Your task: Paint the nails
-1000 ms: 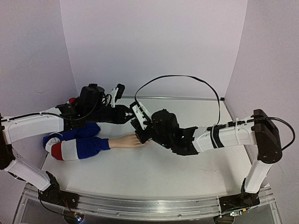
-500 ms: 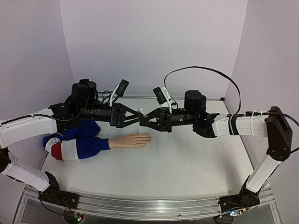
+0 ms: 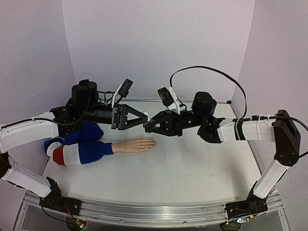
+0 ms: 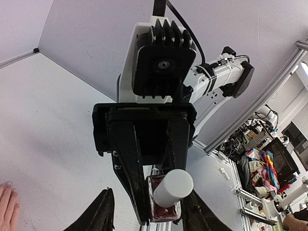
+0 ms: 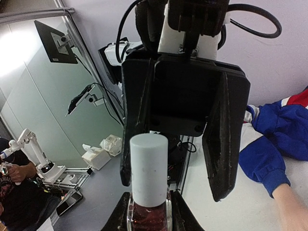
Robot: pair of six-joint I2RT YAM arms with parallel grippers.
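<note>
Early going: the right hand [image 3: 150, 126] is clamped on the polish bottle [image 5: 148, 183], white cap on, while the left hand [image 3: 144, 117] faces it with fingers spread wide and empty, so by my read nothing's opened and all the nails [image 3: 152, 143] are left to paint. Those nails sit at the tips of the mannequin hand [image 3: 136, 145], flat on the desk [image 3: 192, 168] just near-side of the two meeting hands, too small to judge for polish. Open desk lies near and right; the back wall [image 3: 159, 48] is close behind, the striped sleeve [image 3: 79, 149] under the left arm [image 3: 33, 132].
</note>
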